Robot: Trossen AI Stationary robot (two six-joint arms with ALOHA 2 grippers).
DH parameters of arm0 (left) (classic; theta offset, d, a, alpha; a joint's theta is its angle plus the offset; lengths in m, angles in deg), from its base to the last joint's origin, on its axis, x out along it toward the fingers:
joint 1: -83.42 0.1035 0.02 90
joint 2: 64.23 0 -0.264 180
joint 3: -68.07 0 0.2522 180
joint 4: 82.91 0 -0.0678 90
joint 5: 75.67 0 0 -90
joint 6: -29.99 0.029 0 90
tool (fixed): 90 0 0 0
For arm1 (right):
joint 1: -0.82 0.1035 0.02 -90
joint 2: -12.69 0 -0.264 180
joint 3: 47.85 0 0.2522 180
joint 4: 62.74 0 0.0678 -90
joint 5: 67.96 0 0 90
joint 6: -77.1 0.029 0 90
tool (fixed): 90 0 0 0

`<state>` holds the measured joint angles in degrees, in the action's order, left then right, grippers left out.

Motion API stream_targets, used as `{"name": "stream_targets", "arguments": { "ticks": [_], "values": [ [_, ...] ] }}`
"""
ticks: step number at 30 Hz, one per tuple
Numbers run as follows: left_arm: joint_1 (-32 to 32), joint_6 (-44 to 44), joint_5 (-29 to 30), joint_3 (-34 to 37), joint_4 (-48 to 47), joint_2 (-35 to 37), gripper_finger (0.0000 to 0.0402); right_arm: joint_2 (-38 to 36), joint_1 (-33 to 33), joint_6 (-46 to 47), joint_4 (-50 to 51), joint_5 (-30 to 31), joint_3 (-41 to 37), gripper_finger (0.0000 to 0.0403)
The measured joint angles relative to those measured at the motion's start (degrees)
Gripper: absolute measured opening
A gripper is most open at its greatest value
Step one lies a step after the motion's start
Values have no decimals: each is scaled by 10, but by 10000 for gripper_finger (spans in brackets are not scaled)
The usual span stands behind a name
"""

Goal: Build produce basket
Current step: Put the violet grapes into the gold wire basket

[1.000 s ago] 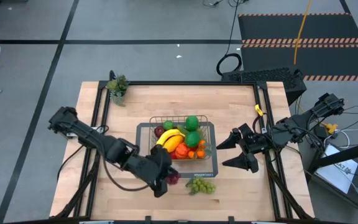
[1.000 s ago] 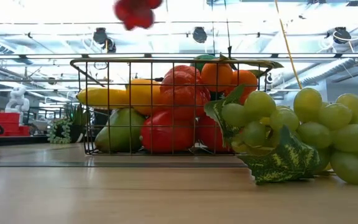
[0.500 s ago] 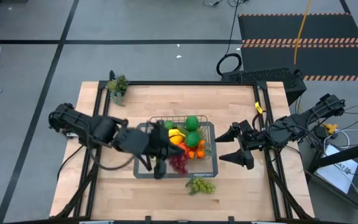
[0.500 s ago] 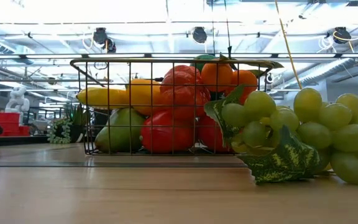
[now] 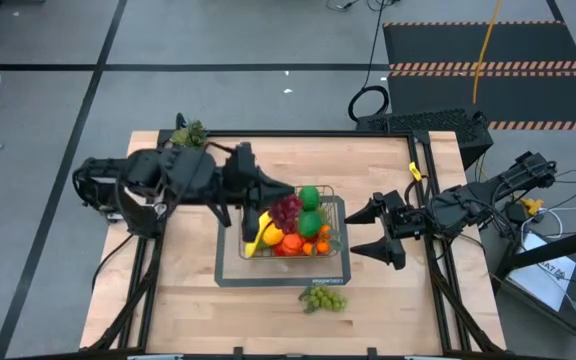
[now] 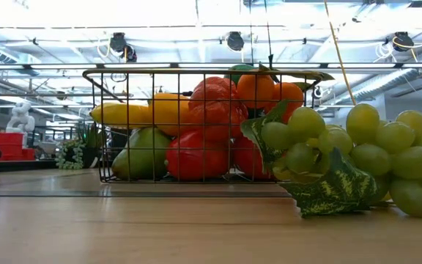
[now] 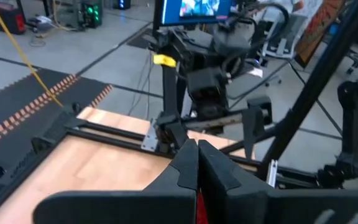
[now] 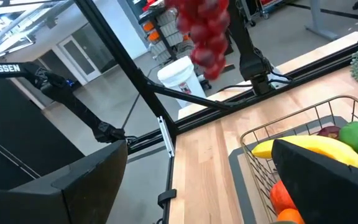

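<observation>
The wire basket (image 5: 340,228) sits mid-table on its dark base (image 5: 230,272), filled with a banana (image 5: 264,230), red and orange fruit and green balls (image 5: 309,197). My left gripper (image 5: 290,196) reaches over the basket's left part and is shut on a bunch of red grapes (image 5: 286,212), which also shows in the right wrist view (image 8: 207,28). A bunch of green grapes (image 5: 322,298) lies on the table in front of the basket. My right gripper (image 5: 380,230) hovers open just right of the basket, holding nothing. My left gripper holds the red grapes by the bunch's top end (image 5: 290,203), pinched between its shut fingers (image 7: 188,171); the fingers themselves hide the exact spot. They come nearly level from the table's left. The bunch hangs below them, clear above the fruit in the basket.
A small potted plant (image 5: 189,137) stands at the far left corner. Black rails (image 5: 298,134) frame the tabletop. Bare wood lies left and in front of the basket. In the low view the green grapes (image 6: 343,158) lie close to the camera, before the basket (image 6: 94,81).
My left gripper has risen from near the table's front edge and swung toward the far edge over the basket, still shut. The red grapes went with it, hanging clear, and left the low view's top.
</observation>
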<state>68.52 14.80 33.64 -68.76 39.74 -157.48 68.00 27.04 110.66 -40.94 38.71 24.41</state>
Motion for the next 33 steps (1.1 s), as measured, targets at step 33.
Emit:
{"name": "stream_targets", "arguments": {
  "ticks": [33],
  "values": [
    [24, 289, 17, -6, 5, 80, 1, 0, -4, 21, 0, 136, 0, 393]
  ]
}}
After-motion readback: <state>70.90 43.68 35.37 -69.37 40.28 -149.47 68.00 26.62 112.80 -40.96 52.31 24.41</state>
